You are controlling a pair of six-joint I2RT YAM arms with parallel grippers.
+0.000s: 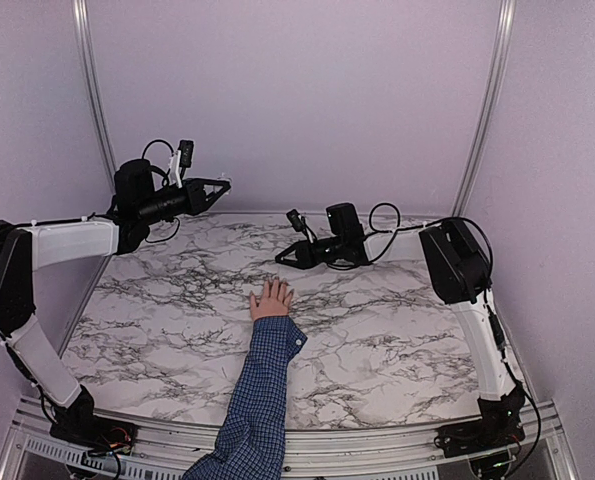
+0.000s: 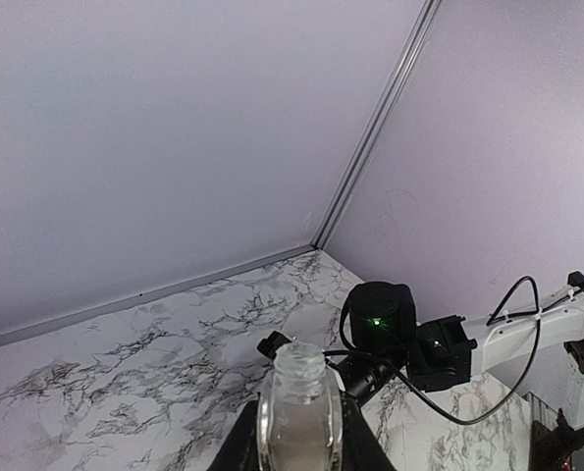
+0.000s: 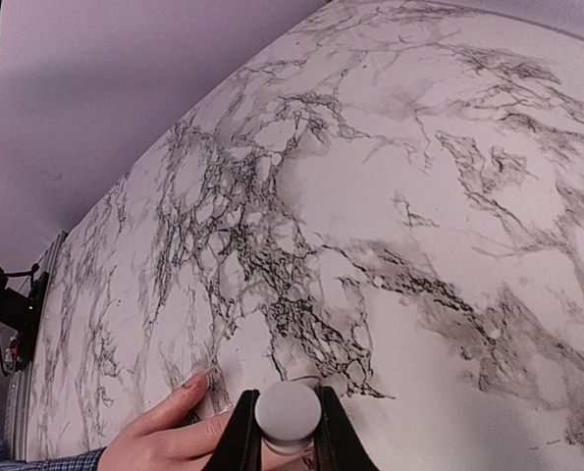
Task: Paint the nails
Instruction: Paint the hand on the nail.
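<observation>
Nails (image 3: 195, 384): only one shows clearly, on the thumb, farthest from the right wrist camera, looks slightly tinted but too small to call painted; from the top view they can't be made out. Hand (image 1: 271, 300) lies flat, palm down, fingers spread, mid-table, checked sleeve (image 1: 267, 390) running back to the near edge. Spread and flat gives each nail a clear approach from above. Right gripper (image 3: 287, 430) is clamped on a round white cap (image 3: 288, 410), sitting just above and beyond the fingertips; brush presumably hangs under the cap, hidden, so can't tell if it touches a nail. Left gripper (image 2: 299, 446) is closed around an open clear bottle (image 2: 299, 392), held upright, high at the far left of the table (image 1: 377, 330), well apart from the hand. My read: parked there to stay out of the way, upright so nothing spills, ready for a re-dip.
</observation>
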